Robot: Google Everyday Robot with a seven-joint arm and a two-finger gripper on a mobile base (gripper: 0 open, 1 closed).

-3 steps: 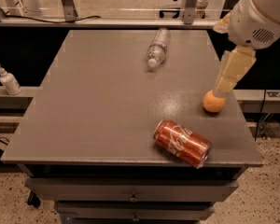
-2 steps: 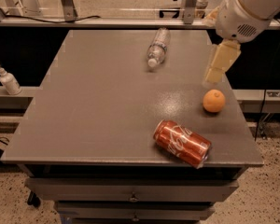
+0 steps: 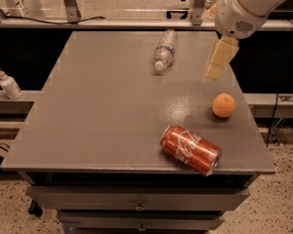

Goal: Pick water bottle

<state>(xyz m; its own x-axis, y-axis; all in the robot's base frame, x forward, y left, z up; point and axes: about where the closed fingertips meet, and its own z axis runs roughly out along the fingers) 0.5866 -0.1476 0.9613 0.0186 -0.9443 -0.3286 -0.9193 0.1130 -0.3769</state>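
The water bottle (image 3: 165,48) is clear plastic with a white cap and a pale label band. It lies on its side at the far middle of the grey table (image 3: 102,111), cap towards the table's front. My gripper (image 3: 218,62) hangs from the white arm at the upper right, above the table's right side. It is to the right of the bottle and apart from it, and above and behind the orange (image 3: 223,105). Nothing is in it.
A red soda can (image 3: 190,149) lies on its side near the table's front right edge. A small white pump-top bottle (image 3: 9,84) stands on a ledge off the table's left side. A rail with metal posts runs behind the table.
My arm and gripper have moved back and to the left, away from the orange and towards the bottle. The bottle, can and orange have not moved.
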